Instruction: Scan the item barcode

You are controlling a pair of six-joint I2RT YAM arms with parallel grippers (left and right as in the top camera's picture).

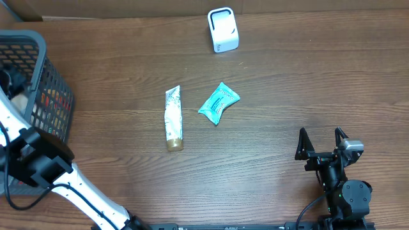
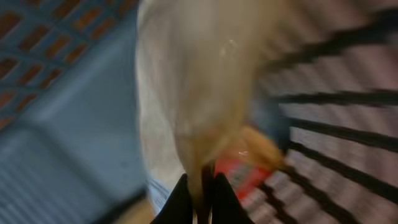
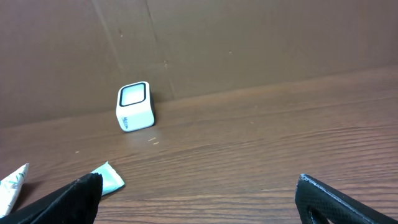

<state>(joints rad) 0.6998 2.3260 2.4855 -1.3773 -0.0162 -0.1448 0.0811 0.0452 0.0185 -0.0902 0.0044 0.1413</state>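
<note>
**Thin pinch inside the basket: slip and snag risk**

Left hand is down in the basket at the left edge of the counter. Its fingers are pressed together on a fold of a pale packet. That view is blurred, so how deep the bite goes can't be told, and no barcode shows.

Right hand is spread wide and holding nothing, by the near right corner.

The scanner sits at the far edge, around the middle, well apart from the basket.

A tube and a teal packet lie mid-counter, just beside each other.

Risks, as judged:
- The grip looks like only an edge of soft film. The packet could slide out on the lift or during the long carry to the scanner.
- The packet hangs close to the basket's mesh wall, so it could catch on the way out, or tug at the red item below it.
- A limp packet may fold or swing, so the barcode may face away from the scanner window and give no read.
- A low carry could knock the tube or the teal packet.
</note>
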